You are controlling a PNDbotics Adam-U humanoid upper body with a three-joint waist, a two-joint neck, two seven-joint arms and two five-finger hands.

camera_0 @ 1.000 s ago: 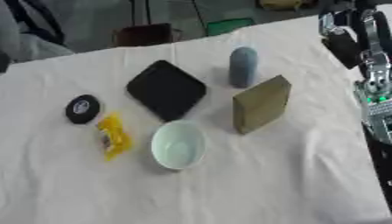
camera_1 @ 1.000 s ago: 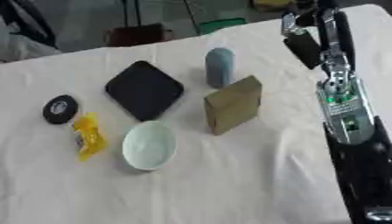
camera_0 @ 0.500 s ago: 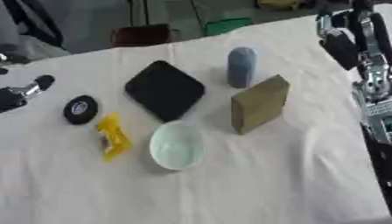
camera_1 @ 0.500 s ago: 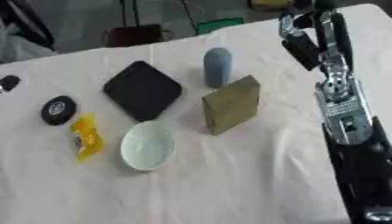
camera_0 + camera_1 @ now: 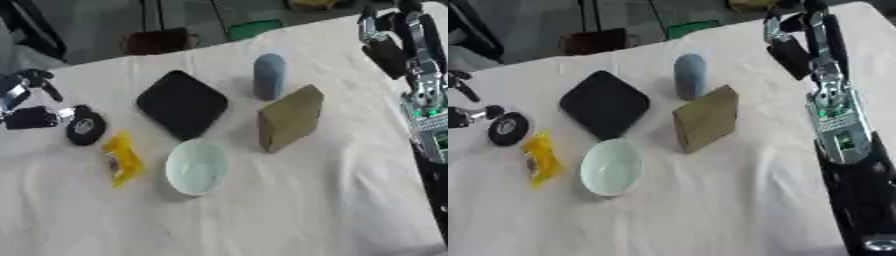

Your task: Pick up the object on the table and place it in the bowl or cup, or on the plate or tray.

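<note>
White cloth covers the table (image 5: 289, 210), with a dark floor and blurred furniture beyond its far edge.

From the view's nine o'clock edge, the left hand (image 5: 31, 102) reaches in. Its dark fingers look partly spread, one bending down and to the right, and it holds nothing. Its nearest part lies just beside a round black object with a pale centre, perhaps a roll of tape (image 5: 85, 127), at the hand's three o'clock. Whether they touch cannot be told.

At five o'clock from the roll, near it, a yellow packet (image 5: 122, 158) lies flat on the cloth. At the packet's three o'clock sits a pale green bowl (image 5: 196, 167), with nothing inside it. At twelve o'clock from the bowl rests a black square plate (image 5: 182, 103), turned like a diamond, also bare. At the plate's two o'clock stands a blue-grey cup (image 5: 269, 76), upright. Just beside the cup, at its five o'clock, an olive-brown block (image 5: 290, 118) stands on edge.

Along the three o'clock side the right arm stretches away, its right hand (image 5: 791, 39) raised near the table's far corner; whether its fingers are curled cannot be told.

Judging by this, the task has barely begun. No object is lifted and no container filled. Grasping, carrying and placing all remain.
</note>
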